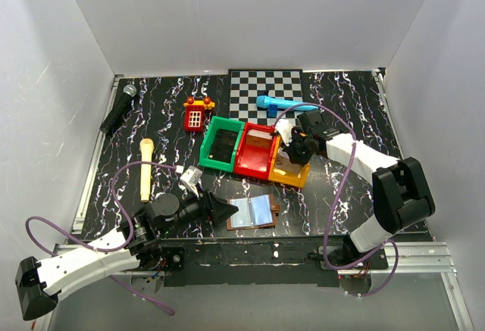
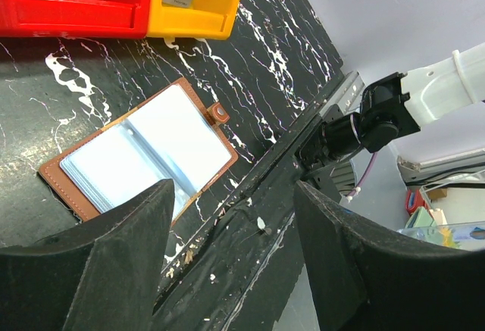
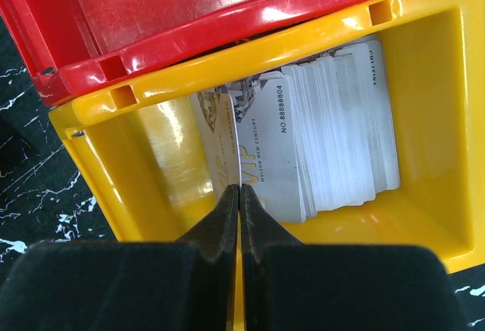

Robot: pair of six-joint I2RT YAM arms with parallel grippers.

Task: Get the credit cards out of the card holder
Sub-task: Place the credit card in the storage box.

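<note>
Right gripper [image 1: 294,149] hangs over the yellow bin [image 1: 292,173], far-right of the card holder [image 1: 254,211]; left gripper [image 1: 220,210], spread, hovers beside that holder. Left wrist: pockets look empty. Right wrist: jaws pinch one credit card [image 3: 223,138] beside stacked credit cards [image 3: 333,134]; a skewed release could drop it outside.

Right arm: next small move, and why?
Probably open the right end effector. Its fingers are shut on a credit card that sits low inside the yellow bin, next to the stack of cards. Letting go should drop it with the others.
</note>
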